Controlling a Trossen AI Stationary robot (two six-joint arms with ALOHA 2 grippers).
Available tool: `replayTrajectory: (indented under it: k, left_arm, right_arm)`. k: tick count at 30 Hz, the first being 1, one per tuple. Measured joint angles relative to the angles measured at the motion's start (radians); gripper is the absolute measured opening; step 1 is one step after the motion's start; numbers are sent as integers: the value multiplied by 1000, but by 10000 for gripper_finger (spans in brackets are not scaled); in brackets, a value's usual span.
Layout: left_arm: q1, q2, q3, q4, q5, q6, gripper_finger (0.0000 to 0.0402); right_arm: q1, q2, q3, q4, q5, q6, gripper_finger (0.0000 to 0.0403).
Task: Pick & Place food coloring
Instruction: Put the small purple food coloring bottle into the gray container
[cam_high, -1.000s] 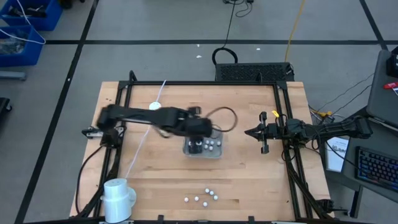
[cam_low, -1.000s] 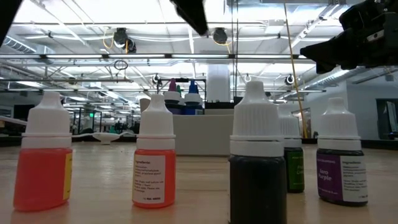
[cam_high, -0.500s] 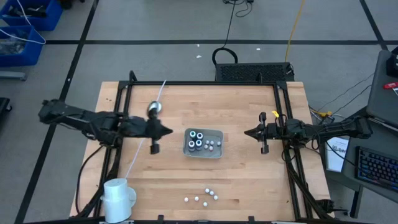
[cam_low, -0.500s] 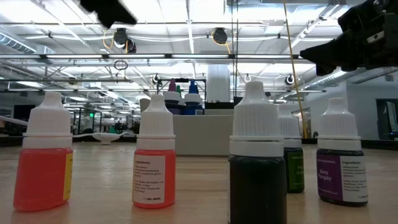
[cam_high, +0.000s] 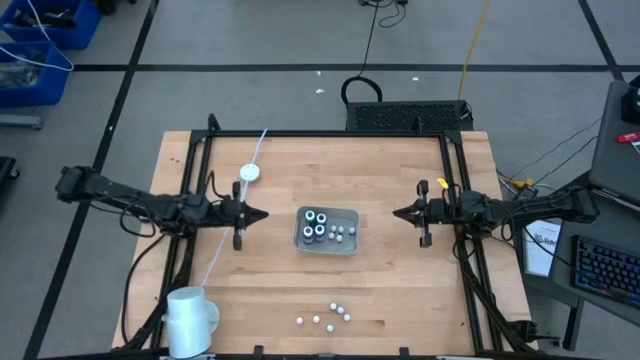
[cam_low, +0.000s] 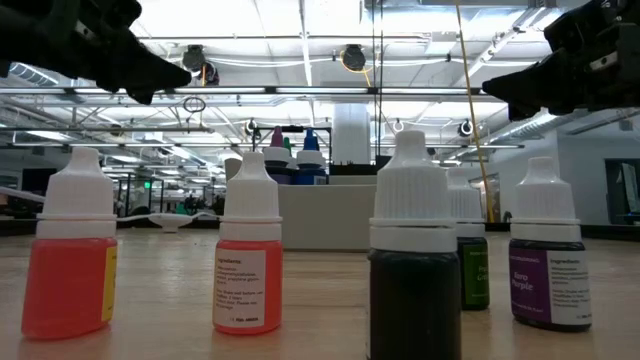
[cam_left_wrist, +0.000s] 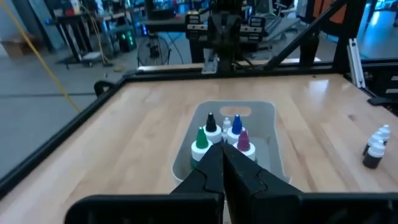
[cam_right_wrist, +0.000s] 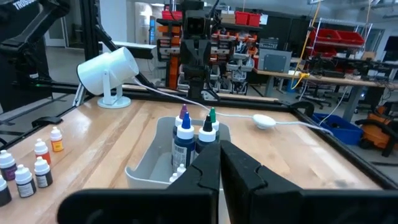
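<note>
grey tray (cam_high: 350, 245) at the centre of your high view holding several food coloring bottles (cam_high: 318, 224), five more bottles (cam_high: 331, 314) loose at lower centre, left gripper (cam_high: 262, 213) left of the tray, fingers together, empty, right gripper (cam_high: 396, 212) right of it, fingers together, empty

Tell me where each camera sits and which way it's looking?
High: overhead, straight down on the table, both arms, grey tray.
Low: table height, across past food coloring bottles; arms above.
Left wrist: over the shut left gripper, towards the tray.
Right wrist: over the shut right gripper, opposite way.
Wrist views share the tray.
</note>
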Motion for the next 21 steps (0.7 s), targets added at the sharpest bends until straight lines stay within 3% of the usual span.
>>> replayTrajectory:
  k: [8,21]
  left_arm:
    - [0,-1,-78,77,-1,32,4]
    - [1,0,-105,66,-2,52,4]
  right_arm:
    - [0,0,0,-1,-3,-100,4]
    - [0,18,0,-45,-4,-51,4]
